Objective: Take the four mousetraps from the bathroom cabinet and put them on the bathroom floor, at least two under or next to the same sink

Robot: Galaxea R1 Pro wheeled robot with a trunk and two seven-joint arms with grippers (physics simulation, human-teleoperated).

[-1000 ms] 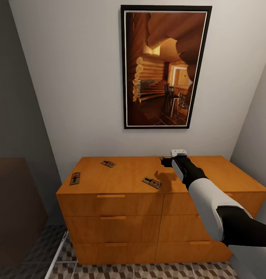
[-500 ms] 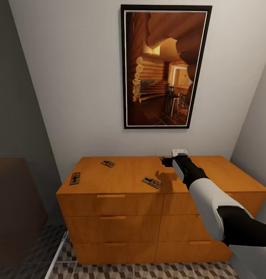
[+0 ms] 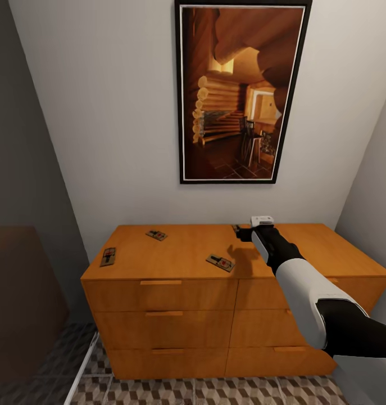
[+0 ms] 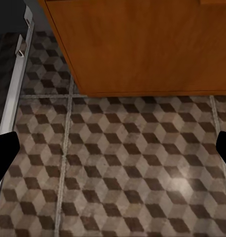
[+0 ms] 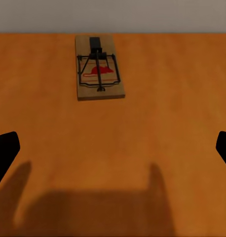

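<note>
My left pincer (image 4: 113,148) is hanging over the floor (image 4: 123,168), fingers (image 4: 4,153) spread wide at both edges. Cube-pattern tiles below, the cabinet (image 4: 142,44) base just ahead, and a pale rail (image 4: 17,81) off to one side.

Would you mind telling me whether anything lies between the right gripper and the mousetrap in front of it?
Nothing visible does. The right gripper is open over the cabinet top, and only bare wood separates it from the mousetrap.
</note>
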